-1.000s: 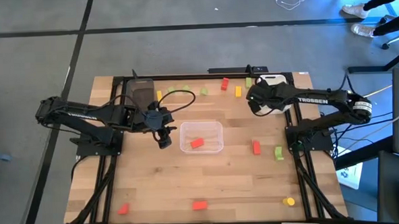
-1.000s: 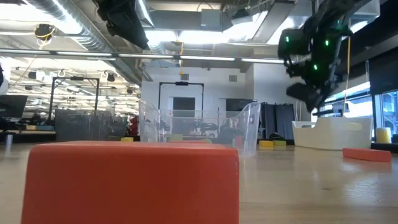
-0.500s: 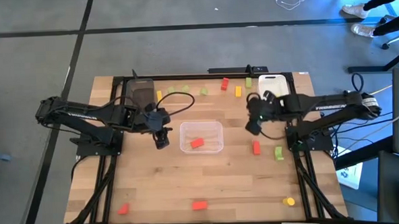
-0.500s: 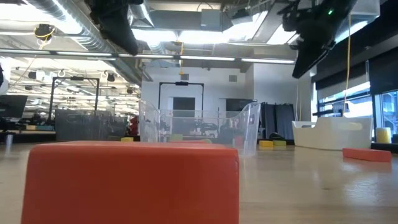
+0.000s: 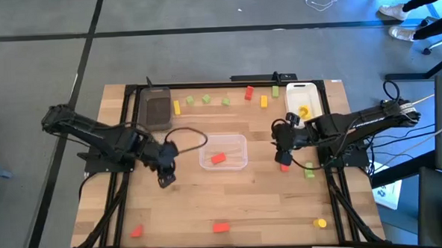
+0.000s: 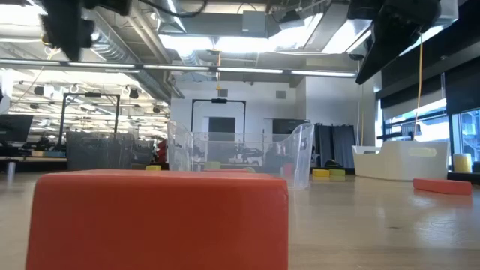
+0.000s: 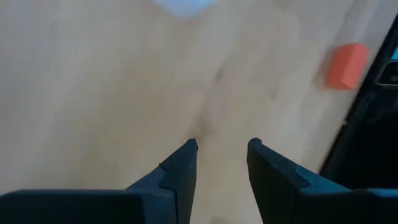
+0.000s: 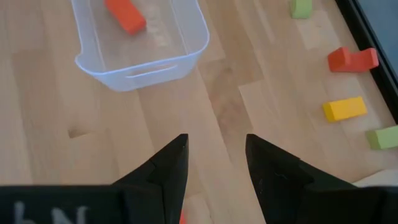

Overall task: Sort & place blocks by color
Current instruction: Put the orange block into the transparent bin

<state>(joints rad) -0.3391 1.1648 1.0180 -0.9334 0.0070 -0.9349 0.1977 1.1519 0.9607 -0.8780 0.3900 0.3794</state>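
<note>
Red, yellow and light green blocks lie scattered on the wooden table. My left gripper [image 5: 164,179] hangs open over bare wood left of the clear tray [image 5: 240,141], which holds one red block [image 5: 218,158]. Its wrist view shows nothing between the fingers [image 7: 222,144] and a red block [image 7: 346,65] farther off. My right gripper [image 5: 281,157] hangs open right of the clear tray, over a red block [image 5: 285,166] that lies flat on the wood. Only wood shows between its fingers [image 8: 216,138]. A yellow block [image 5: 303,111] lies in the white tray [image 5: 312,90].
A dark grey tray [image 5: 157,109] stands at the far left. A row of yellow, green and red blocks [image 5: 226,102] lies along the far edge, and a green block [image 5: 310,171] lies near my right gripper. Two red blocks [image 5: 221,227] and a yellow one [image 5: 320,223] lie by the near edge.
My right gripper has come away from the white tray toward the near edge, risen and rolled; it now hangs over the red block right of the clear tray. My left gripper has swung from beside the clear tray toward the near-left and tipped further down. Both stay open.
</note>
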